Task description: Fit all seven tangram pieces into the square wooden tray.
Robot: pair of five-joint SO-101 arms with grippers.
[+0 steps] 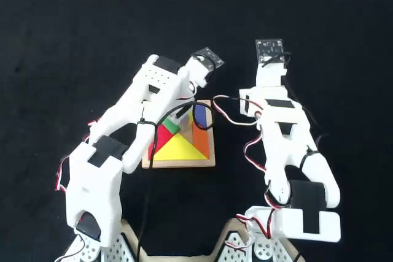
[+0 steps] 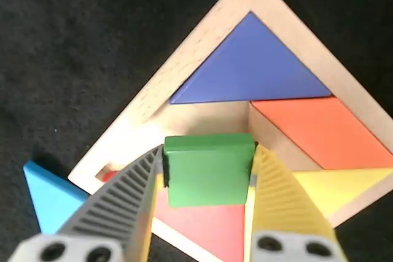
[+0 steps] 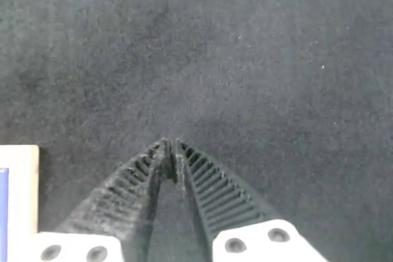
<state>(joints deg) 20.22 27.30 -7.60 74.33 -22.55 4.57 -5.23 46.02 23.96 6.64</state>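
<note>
The square wooden tray (image 1: 184, 163) lies between the two arms and shows closer in the left wrist view as tray (image 2: 184, 65). Inside it lie a dark blue triangle (image 2: 252, 59), an orange piece (image 2: 325, 130), a yellow triangle (image 1: 178, 148) and a red piece (image 2: 202, 225). My left gripper (image 2: 209, 150) is shut on a green square (image 2: 209, 173), holding it just above the bare wood in the tray's middle. A light blue triangle (image 2: 52, 194) rests on the cloth outside the tray's rim. My right gripper (image 3: 170, 154) is shut and empty over the cloth beside a tray corner (image 3: 18, 170).
A black cloth (image 1: 73, 47) covers the whole table. The left arm (image 1: 123, 127) hangs over the tray's left side, and its cables cross the tray. The right arm (image 1: 279, 127) stands to the tray's right.
</note>
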